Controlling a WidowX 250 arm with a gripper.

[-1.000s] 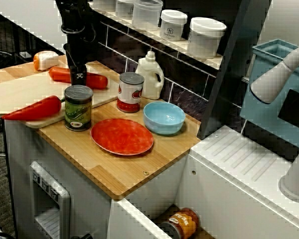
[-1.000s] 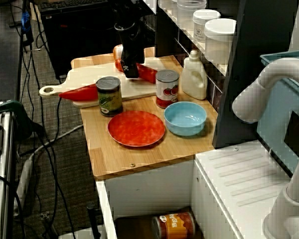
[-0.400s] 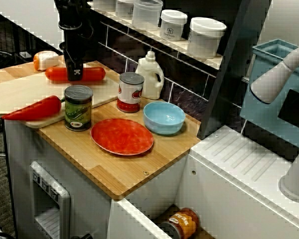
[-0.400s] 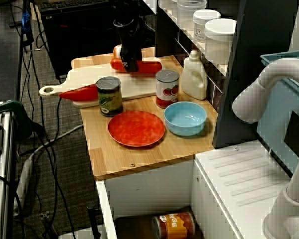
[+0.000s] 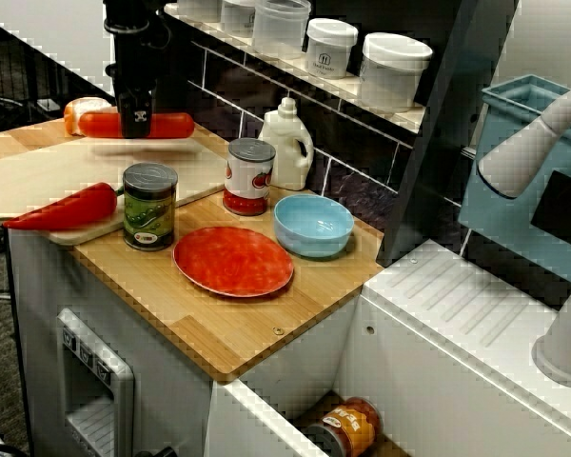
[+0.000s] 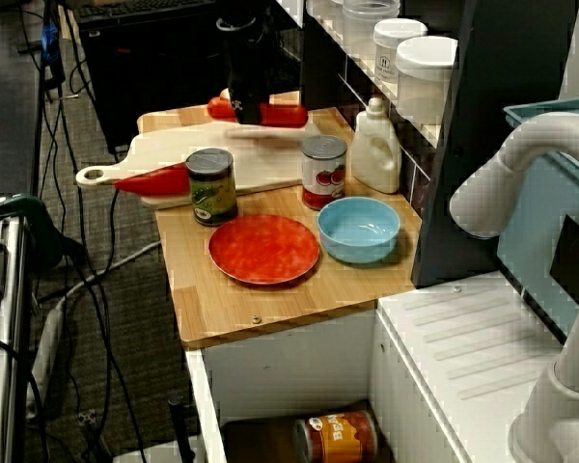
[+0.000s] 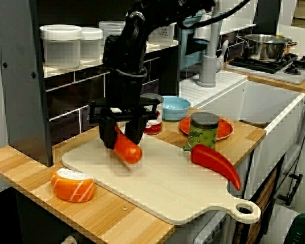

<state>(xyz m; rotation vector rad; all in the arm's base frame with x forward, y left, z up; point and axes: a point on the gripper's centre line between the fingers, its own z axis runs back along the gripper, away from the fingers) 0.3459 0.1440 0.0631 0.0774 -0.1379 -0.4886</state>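
In the front counter view my gripper (image 5: 135, 122) is shut on a red sausage (image 5: 171, 125) and holds it level in the air above the pale cutting board (image 5: 38, 167). The higher view shows the gripper (image 6: 248, 111) and the sausage (image 6: 282, 116) over the board's far edge (image 6: 174, 149). Seen from the board's end, the sausage (image 7: 128, 150) hangs between the fingers of the gripper (image 7: 121, 140), its shadow on the board (image 7: 168, 188). A red pepper (image 5: 67, 208) lies on the board's near side, beside a green can (image 5: 149, 205).
A tomato can (image 5: 250, 176), a white bottle (image 5: 287, 143), a blue bowl (image 5: 313, 225) and a red plate (image 5: 233, 260) stand on the wooden counter. An orange-and-white salmon piece (image 7: 72, 184) lies by the board. Shelf with jars (image 5: 390, 71) behind; sink (image 7: 254, 101) beyond.
The gripper has risen and moved left with the sausage, which went from lying tilted on the board to hanging level above it. Nothing else has moved.
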